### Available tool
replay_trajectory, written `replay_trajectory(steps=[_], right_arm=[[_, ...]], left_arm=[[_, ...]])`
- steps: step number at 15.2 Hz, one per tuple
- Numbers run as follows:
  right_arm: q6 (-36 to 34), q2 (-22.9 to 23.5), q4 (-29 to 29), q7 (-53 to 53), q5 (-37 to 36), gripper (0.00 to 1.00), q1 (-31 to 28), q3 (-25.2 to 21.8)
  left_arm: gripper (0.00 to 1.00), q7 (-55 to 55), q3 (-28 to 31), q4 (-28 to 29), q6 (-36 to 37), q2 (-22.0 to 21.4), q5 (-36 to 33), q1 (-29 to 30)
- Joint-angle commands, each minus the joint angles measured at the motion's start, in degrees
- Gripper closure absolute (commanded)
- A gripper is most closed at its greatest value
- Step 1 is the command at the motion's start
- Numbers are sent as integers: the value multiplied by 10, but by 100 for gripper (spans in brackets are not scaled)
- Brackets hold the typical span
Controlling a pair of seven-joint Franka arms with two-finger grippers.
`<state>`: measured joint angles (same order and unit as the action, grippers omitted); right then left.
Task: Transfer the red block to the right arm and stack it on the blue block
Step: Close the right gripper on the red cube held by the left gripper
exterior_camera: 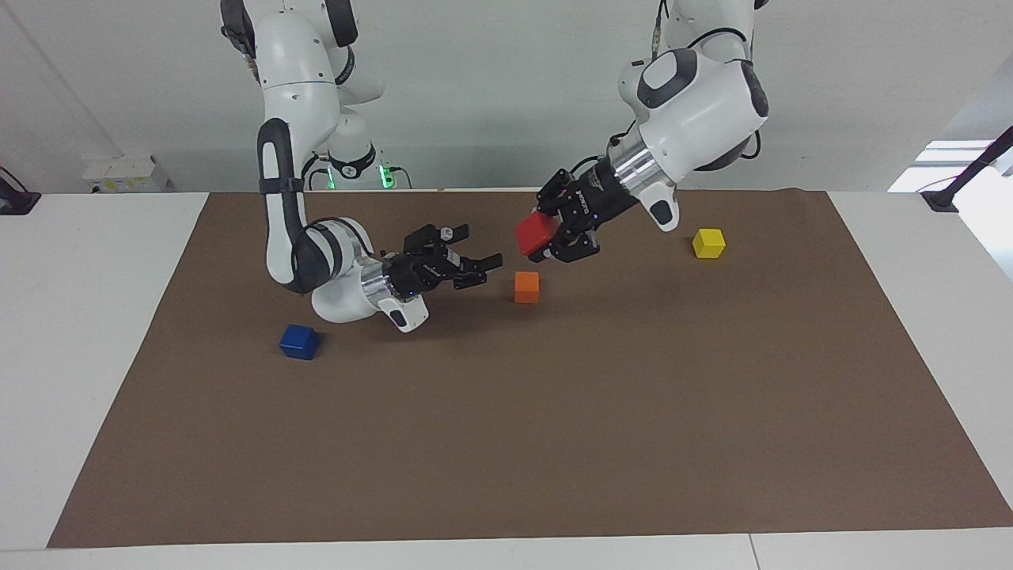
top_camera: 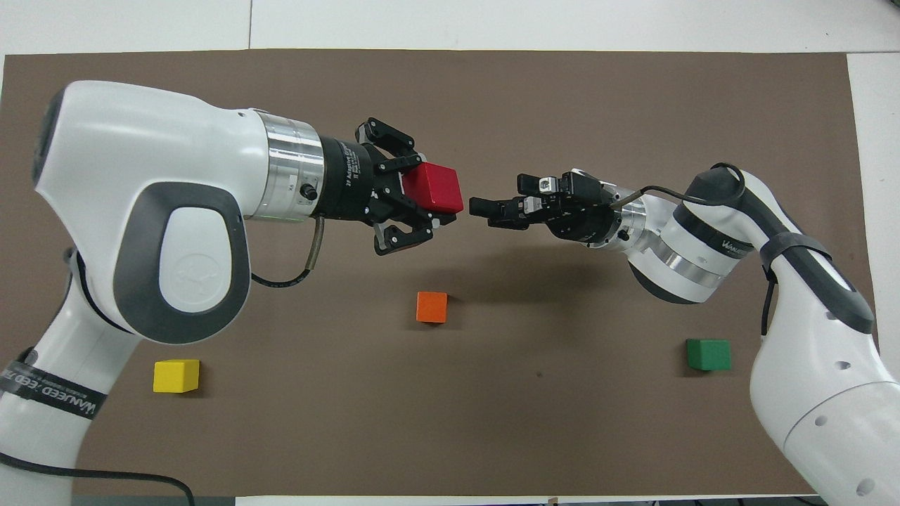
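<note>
The red block (exterior_camera: 535,233) (top_camera: 433,187) hangs in the air over the middle of the mat, with my left gripper (exterior_camera: 550,238) (top_camera: 425,202) shut on it. My right gripper (exterior_camera: 481,253) (top_camera: 496,197) is open and points at the red block from a short gap away, not touching it. Both are raised over the mat, roughly above the orange block. The blue block (exterior_camera: 299,341) rests on the mat toward the right arm's end, under the right arm's wrist. That wrist hides it in the overhead view.
An orange block (exterior_camera: 526,286) (top_camera: 432,307) sits mid-mat below the two grippers. A yellow block (exterior_camera: 708,243) (top_camera: 176,375) lies toward the left arm's end. A green block (top_camera: 708,354) lies near the right arm's base. The brown mat (exterior_camera: 554,443) covers the table.
</note>
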<state>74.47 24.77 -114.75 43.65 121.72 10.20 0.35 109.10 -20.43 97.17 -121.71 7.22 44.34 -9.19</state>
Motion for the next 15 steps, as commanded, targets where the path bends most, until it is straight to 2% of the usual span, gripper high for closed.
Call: replay_trajectory(steps=[1,4,8,10,12,15], right_arm=[[6,-1,-3,14,12,0,-2,2],[5,-1,-4,13,12,0,-6,2],[8,-1,-4,11,12,0,-9,1],[7,-1,-4,10,10,0,-11,1],[8,-1,-5,11,9,0,-11,1],[11,-1,-6,12,9,0,-10,1]], left_arm=[[100,8,9,42,-46,-28,19,-22],[100,6,8,44,-55,-30,20,-35],[100,9,8,45,-128,-25,21,-72],[100,6,8,61,-146,-28,20,-79],[100,9,8,81,-203,-28,21,-101],[100,0,8,84,-224,-19,19,-114]])
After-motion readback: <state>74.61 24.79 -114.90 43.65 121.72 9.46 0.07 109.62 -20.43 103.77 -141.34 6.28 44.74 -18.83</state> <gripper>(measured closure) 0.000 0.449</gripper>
